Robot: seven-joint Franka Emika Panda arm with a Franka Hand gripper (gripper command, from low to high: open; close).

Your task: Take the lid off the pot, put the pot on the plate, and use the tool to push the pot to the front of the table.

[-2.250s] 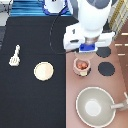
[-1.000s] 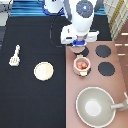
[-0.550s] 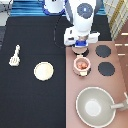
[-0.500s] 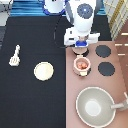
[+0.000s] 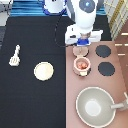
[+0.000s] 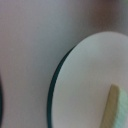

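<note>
The pot [image 5: 82, 65] sat uncovered on the stove [image 5: 95, 85], its reddish inside showing. The lid [image 5: 80, 51] lay just above it toward the exterior view's top, right under the claw [image 5: 81, 46]; whether the claw gripped it I cannot tell. The plate [image 5: 43, 70] and the tool [image 5: 15, 56] rested apart on the black tabletop [image 5: 30, 100]. A large sink [image 5: 96, 105] stood nearer the bottom.
</note>
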